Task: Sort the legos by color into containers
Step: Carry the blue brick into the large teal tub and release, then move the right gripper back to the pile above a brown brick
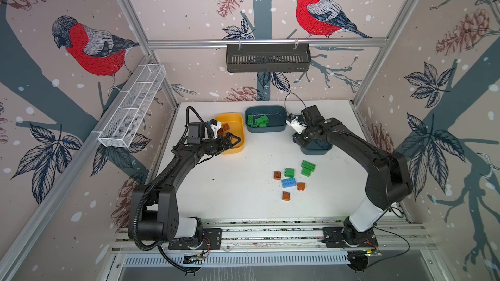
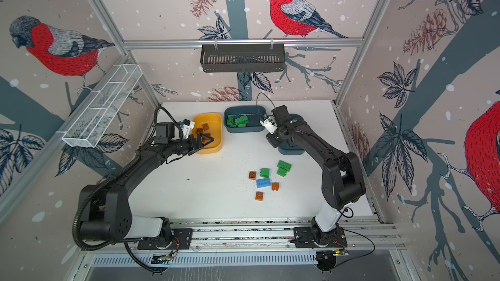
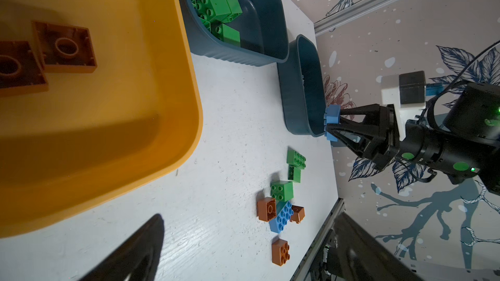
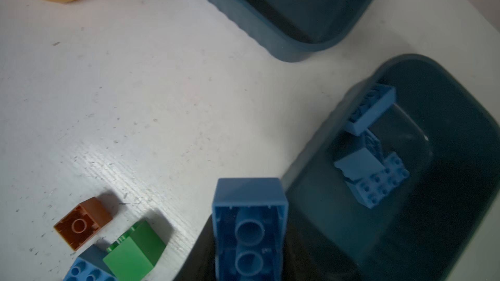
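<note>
The right gripper (image 3: 338,123) has its jaws pinched shut on a light blue brick (image 4: 250,225), a chunky oblong piece. The wrist view shows its hollow underside with round tubes inside. The brick hangs at the near rim of the right-hand dark teal tub (image 4: 446,131), partly over the edge. Three or so more light blue bricks (image 4: 370,168) lie tumbled together in that tub. Just beside it, further back, the other teal tub (image 1: 276,120) holds a heap of green bricks (image 1: 258,121). To the left of that sits the yellow tub (image 1: 236,128), with a few brown-orange bricks (image 3: 65,47) lying studs down so their hollow bottoms show. The left gripper (image 1: 233,139) hangs over the near end of the yellow tub with its jaws spread wide and nothing between them. A small cluster remains out on the white table (image 1: 230,185), nearer the right arm. In it, two green pieces (image 1: 308,167) touch each other, and a single green brick (image 1: 289,172) sits just beside a long light blue one (image 1: 289,183). Three small brown-orange bricks (image 1: 277,175) (image 1: 301,186) (image 1: 286,195) lie around them, the last a little apart from the rest.
</note>
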Available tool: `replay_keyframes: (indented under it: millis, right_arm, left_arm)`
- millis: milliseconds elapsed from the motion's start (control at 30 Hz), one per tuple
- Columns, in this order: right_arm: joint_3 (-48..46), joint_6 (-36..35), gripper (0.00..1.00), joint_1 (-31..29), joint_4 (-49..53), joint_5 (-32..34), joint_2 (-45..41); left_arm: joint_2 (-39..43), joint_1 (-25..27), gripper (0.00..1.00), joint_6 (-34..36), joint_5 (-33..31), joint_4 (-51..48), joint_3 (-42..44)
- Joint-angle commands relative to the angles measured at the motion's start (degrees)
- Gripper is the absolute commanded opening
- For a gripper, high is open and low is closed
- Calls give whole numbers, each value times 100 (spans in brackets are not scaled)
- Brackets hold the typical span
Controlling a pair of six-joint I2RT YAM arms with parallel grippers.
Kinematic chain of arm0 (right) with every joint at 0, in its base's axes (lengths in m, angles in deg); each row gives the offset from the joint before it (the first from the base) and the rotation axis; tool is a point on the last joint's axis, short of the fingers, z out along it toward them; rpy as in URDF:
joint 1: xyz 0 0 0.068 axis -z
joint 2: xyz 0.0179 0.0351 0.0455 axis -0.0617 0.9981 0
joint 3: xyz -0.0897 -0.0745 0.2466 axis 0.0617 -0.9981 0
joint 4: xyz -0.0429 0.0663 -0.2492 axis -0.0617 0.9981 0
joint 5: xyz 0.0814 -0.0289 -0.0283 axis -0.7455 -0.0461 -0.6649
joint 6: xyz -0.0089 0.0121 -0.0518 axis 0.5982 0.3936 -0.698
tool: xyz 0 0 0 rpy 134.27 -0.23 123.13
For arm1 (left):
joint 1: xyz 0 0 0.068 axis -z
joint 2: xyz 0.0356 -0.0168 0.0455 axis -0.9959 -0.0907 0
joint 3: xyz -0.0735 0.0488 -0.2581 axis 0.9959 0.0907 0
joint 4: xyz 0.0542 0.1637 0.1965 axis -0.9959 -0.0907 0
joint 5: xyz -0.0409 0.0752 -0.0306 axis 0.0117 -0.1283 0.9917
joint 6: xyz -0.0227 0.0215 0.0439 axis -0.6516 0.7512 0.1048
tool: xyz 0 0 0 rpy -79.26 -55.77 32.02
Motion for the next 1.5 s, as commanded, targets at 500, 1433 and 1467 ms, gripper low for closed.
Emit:
replay_keyframes:
  millis: [500, 1433, 1467]
  right_arm:
    - [1036, -1370, 23, 1007, -926, 951, 1494]
    - [914, -699, 77, 800, -1269, -137, 1245]
    - [832, -475, 78, 763, -1208, -333, 1085]
  left_arm:
    - [-107, 7, 97, 36, 85, 85, -301]
    - [-253, 5, 97, 99, 59, 45, -352]
    - [-246, 7, 97, 101, 67, 74, -323]
